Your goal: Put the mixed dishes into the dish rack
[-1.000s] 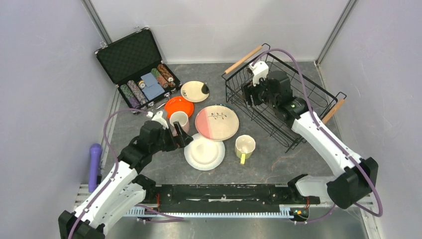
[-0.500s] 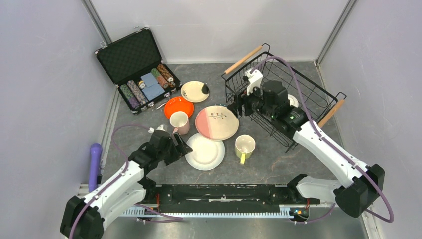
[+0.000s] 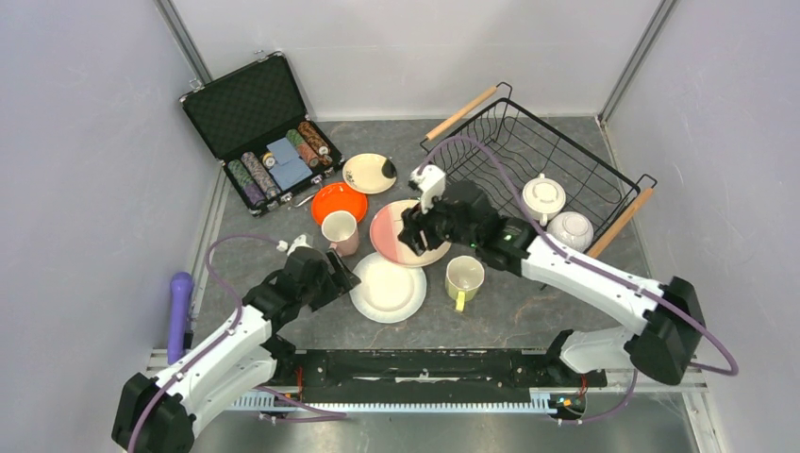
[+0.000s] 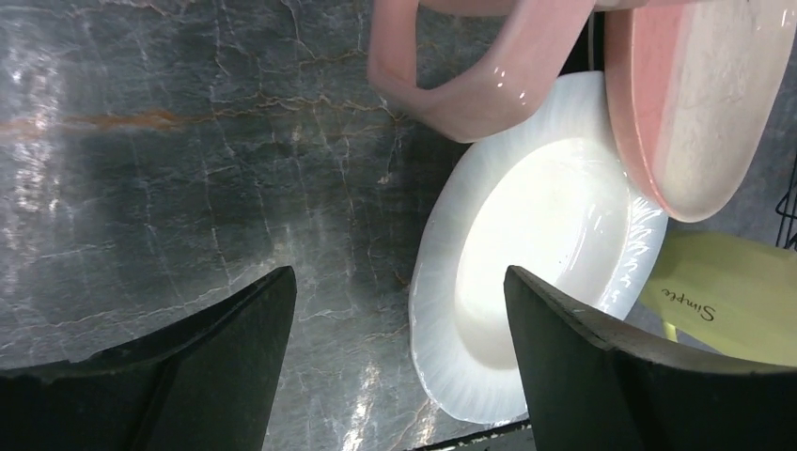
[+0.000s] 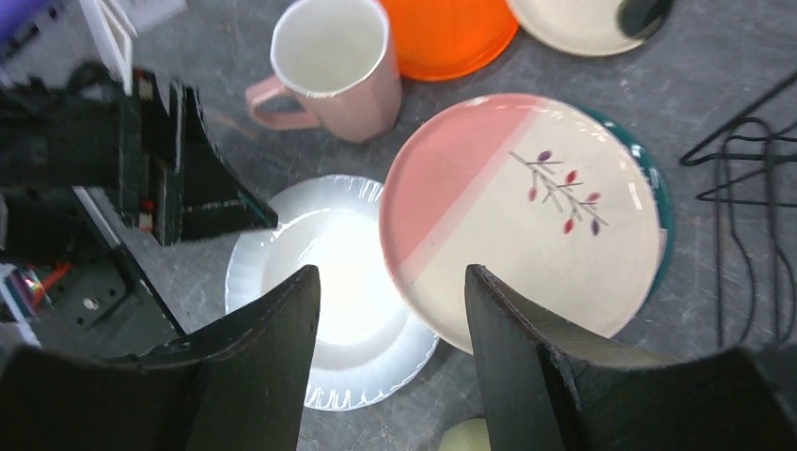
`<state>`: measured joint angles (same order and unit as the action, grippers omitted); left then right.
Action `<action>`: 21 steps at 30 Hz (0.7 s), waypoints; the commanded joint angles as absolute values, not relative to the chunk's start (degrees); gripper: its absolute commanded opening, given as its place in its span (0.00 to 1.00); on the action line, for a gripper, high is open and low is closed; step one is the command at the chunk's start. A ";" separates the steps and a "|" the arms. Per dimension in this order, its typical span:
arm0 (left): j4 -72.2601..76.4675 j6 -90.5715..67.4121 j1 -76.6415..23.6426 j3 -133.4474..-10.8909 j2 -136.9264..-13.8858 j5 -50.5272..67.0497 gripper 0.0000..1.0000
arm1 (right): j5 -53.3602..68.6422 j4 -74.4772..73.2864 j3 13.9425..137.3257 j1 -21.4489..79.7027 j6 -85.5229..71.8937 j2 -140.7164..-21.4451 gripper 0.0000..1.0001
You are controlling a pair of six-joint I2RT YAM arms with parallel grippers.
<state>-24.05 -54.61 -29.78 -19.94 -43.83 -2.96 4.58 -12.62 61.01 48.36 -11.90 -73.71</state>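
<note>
**When a plate lies flat, grab it by the rim**

While the right gripper (image 5: 393, 272) hangs over the pink-cream plate (image 5: 526, 216), its two fingers stand apart and hold nothing. That plate looks like the next one to go. It lies in the middle of the table on top of a teal-rimmed plate (image 5: 661, 221). Its near edge seems to rest over the white plate (image 5: 320, 282). The dish rack (image 3: 514, 142) is just beside it, at the far right. A round white dish (image 3: 544, 198) and a second white dish (image 3: 571, 229) sit inside.

A flat plate is hard to pick up from above. I think the best way is to go to the side where the rim sticks out. Slide one finger under the rim, put the other on top, and squeeze slowly. Lift only the pink-cream plate and watch that the teal-rimmed plate stays down. Shiny plates can slip, so tilt and carry it gently. Go up over the wire wall, then set it down away from the two white dishes.

The left gripper (image 4: 399, 282) is wide open too and holds nothing. It sits low by the edge of the white plate, with the pink mug (image 4: 470, 85) just past it. The two arms are near each other, so it should keep out of the way.
</note>
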 commanded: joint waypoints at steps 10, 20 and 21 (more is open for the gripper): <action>-36.69 -56.79 -29.80 -27.41 -38.75 -15.65 0.90 | -6.11 -8.45 61.02 59.94 3.59 -91.95 0.57; -37.71 -56.01 -29.80 -28.01 -36.58 -15.21 0.91 | -14.18 -4.57 59.85 61.06 7.79 -98.19 0.57; -37.66 -55.91 -29.80 -28.17 -36.59 -15.23 0.91 | -15.21 -4.08 59.71 61.20 8.15 -98.48 0.56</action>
<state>-37.36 -54.85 -29.76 -26.55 -36.88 -13.54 -10.76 -8.91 59.96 60.71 5.54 -97.62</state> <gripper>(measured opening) 0.907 0.579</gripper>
